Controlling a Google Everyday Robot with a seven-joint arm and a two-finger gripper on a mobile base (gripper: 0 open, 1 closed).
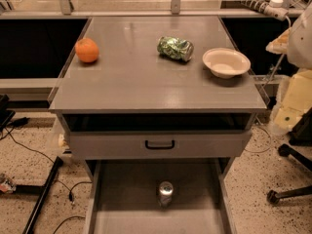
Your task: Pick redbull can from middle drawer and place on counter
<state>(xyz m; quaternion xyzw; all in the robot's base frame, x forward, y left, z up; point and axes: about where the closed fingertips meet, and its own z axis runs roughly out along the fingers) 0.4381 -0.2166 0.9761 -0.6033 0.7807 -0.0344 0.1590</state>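
redbull can [165,193] stands upright in the open middle drawer [122,199]; claw open at the right edge of the view.

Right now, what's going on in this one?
Nothing is being handled at this moment. The redbull can stands upright and untouched in the pulled-out middle drawer. On the counter above sit an orange, a crumpled green can lying on its side, and a bowl. The tool is open at the right edge of the view, so the pick has not begun.
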